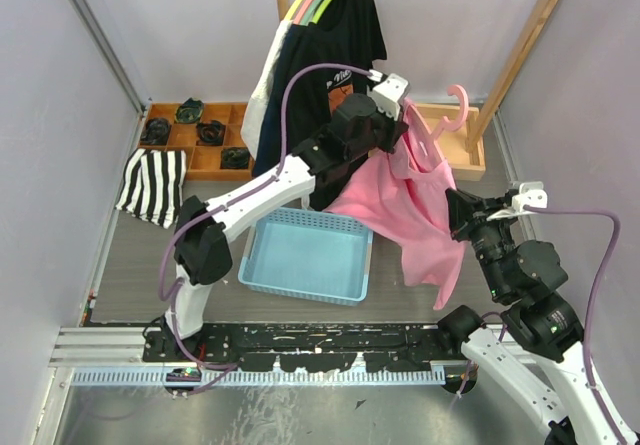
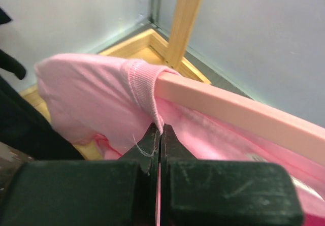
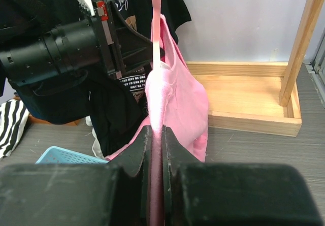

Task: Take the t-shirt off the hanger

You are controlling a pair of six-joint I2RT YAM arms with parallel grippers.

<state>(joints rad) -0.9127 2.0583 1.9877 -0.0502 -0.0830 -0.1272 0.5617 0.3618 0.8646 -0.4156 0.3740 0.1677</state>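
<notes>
The left gripper [image 2: 160, 134] is closed, pinching the pink t-shirt [image 2: 86, 94] by its collar just under the hanger [image 2: 228, 111]. The right gripper [image 3: 156, 134] clamps the hanger.

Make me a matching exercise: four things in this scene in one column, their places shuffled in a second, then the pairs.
1 blue basket
2 striped cloth
3 pink t-shirt
4 black t-shirt

A hanging on the rack at the back
B draped on the pink hanger
C lying at the table's left edge
D on the table, centre

Pairs: 1-D, 2-C, 3-B, 4-A
</notes>
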